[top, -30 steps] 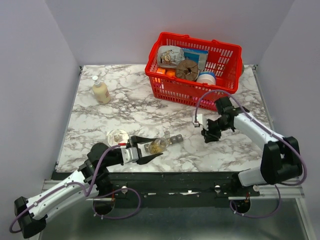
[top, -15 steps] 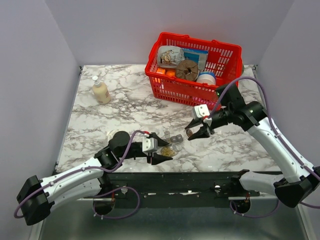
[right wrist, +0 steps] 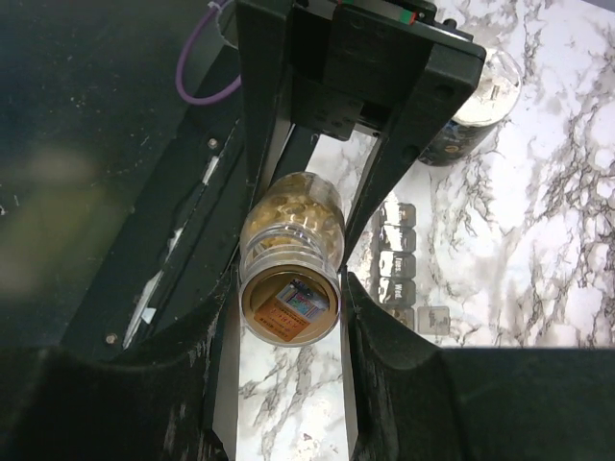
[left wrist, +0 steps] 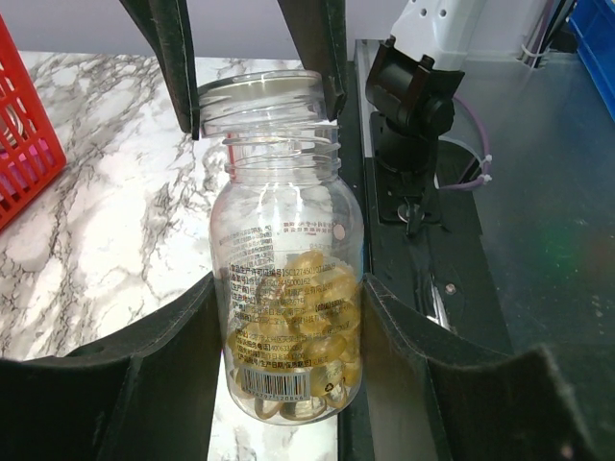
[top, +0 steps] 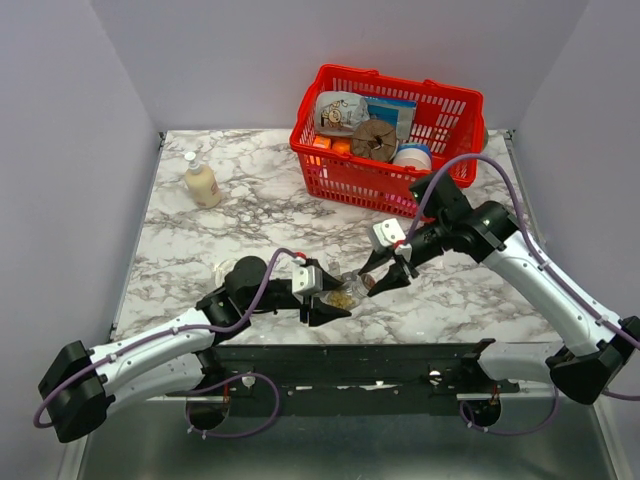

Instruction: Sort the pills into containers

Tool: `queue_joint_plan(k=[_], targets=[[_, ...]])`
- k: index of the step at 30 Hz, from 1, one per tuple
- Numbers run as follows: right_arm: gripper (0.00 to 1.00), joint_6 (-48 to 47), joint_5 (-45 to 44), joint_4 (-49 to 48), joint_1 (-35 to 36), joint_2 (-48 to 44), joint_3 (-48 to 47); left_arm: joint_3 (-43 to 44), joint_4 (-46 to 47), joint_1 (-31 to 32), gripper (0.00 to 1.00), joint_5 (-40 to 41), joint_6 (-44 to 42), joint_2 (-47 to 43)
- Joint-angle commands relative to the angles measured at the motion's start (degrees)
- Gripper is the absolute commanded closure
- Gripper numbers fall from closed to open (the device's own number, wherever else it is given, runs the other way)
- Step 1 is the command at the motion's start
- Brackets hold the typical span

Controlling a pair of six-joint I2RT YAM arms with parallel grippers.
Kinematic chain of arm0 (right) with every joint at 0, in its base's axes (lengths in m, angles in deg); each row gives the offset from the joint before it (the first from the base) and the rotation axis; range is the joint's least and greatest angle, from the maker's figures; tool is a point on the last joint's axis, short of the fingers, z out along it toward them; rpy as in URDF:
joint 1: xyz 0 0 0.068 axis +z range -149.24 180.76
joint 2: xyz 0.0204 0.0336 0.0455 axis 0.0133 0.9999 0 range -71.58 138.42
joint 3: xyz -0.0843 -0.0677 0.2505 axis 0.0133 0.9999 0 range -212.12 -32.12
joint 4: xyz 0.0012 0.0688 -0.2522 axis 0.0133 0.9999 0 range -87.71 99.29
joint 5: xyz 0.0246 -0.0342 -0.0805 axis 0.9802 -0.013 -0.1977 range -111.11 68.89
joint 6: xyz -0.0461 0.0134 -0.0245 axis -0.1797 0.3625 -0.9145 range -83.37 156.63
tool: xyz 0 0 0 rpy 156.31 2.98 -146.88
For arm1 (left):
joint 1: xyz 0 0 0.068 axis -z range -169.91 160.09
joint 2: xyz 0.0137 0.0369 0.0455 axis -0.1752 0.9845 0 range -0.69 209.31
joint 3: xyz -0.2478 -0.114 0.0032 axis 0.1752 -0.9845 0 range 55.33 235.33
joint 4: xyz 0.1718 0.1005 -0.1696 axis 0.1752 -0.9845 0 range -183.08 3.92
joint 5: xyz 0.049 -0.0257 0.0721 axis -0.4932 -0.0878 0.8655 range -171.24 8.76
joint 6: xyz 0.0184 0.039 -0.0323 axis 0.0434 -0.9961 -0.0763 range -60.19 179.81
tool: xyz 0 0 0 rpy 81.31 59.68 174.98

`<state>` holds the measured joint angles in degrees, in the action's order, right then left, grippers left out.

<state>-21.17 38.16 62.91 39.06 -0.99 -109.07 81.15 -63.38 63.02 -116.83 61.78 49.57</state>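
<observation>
A small clear bottle (top: 347,296) with tan-brown pills in its lower half lies level in my left gripper (top: 338,300), just above the table's front edge. In the left wrist view the left gripper (left wrist: 288,298) is shut on the bottle (left wrist: 288,250) around its lower body. My right gripper (top: 370,281) meets it from the right. In the right wrist view the gripper (right wrist: 288,288) has its fingers pressed on both sides of the bottle's top end (right wrist: 289,303). The dark grey pill organiser (right wrist: 397,264) lies on the marble under the bottle, and is mostly hidden in the top view.
A red mesh basket (top: 330,160) full of items stands at the back right. A cream pump bottle (top: 201,182) stands at the back left. A small round clear-lidded jar (right wrist: 476,96) sits left of the organiser, behind my left arm. The black front rail (top: 400,352) runs below.
My right gripper has moved up and left to the bottle's top end and closed around it. My left arm has reached a little further right with the bottle.
</observation>
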Motion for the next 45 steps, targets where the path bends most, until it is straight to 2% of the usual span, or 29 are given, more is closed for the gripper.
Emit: queue_joint_plan(k=[1, 6, 13, 17, 22, 23, 25, 26, 29, 30, 33, 35, 36, 38, 39, 41, 45], targets=[[0.83, 0.58, 2.26, 1.69, 1.60, 1.66, -2.24, 2.13, 3.23, -0.10, 1.00, 0.35, 1.45, 0.36], [0.83, 0.85, 2.96, 1.96, 2.56, 2.45, -3.38, 2.13, 2.96, -0.11, 1.00, 1.31, 2.06, 0.37], [0.83, 2.87, -1.51, -2.08, 3.53, 2.10, -0.75, 0.81, 11.31, -0.10, 1.00, 3.95, 7.42, -1.83], [0.83, 5.49, -3.37, -3.83, 4.58, 2.63, -0.05, 3.62, 6.41, -0.10, 1.00, 9.64, 6.20, -2.71], [0.83, 20.95, -4.24, -14.02, 4.59, 3.06, 2.68, 3.62, 9.11, -0.10, 1.00, 18.44, 4.09, -4.99], [0.83, 28.02, -5.55, -16.56, 4.59, 3.94, 2.94, 3.97, 9.20, -0.10, 1.00, 19.33, 3.48, -4.91], [0.84, 32.90, -8.63, -17.63, 4.59, 5.17, 2.85, 4.76, 9.38, -0.10, 1.00, 21.87, 2.25, -4.56], [0.84, 39.80, -9.60, -20.34, 4.50, 5.87, 3.38, 4.76, 9.90, -0.10, 1.00, 22.49, 1.02, -4.38], [0.88, 52.39, -11.98, -26.23, 4.50, 6.32, 7.41, 3.88, 12.18, -0.10, 1.00, 26.53, -0.57, -4.03], [0.91, 55.48, -13.81, -27.39, 4.50, 6.58, 8.30, 3.88, 12.28, -0.10, 1.00, 27.76, -1.44, -3.94], [0.91, 60.79, -14.70, -28.28, 4.50, 7.37, 8.66, 4.23, 11.58, -0.10, 1.00, 31.02, -3.54, -3.42], [0.82, 60.18, -14.53, -27.49, 4.50, 7.81, 6.55, 4.67, 9.05, -0.11, 1.00, 30.41, -4.61, -3.24], [0.68, 59.30, -14.44, -26.88, 4.41, 7.90, 5.42, 4.85, 7.81, -0.10, 1.00, 29.36, -5.05, -3.33], [0.54, 55.89, -12.96, -25.73, 3.54, 7.90, 2.87, 4.85, 4.31, -0.10, 1.00, 26.21, -6.46, -3.68], [0.42, 54.91, -11.82, -25.21, 3.10, 7.99, 2.07, 4.59, 3.15, -0.10, 1.00, 25.06, -6.81, -4.29], [0.35, 51.76, -9.26, -23.80, 2.04, 7.90, 0.75, 4.67, -1.75, -0.19, 1.00, 21.47, -8.21, -4.90], [0.33, 46.74, -8.82, -21.08, 1.95, 7.99, -1.62, 5.64, -8.28, -0.28, 1.00, 17.50, -8.83, -6.22]])
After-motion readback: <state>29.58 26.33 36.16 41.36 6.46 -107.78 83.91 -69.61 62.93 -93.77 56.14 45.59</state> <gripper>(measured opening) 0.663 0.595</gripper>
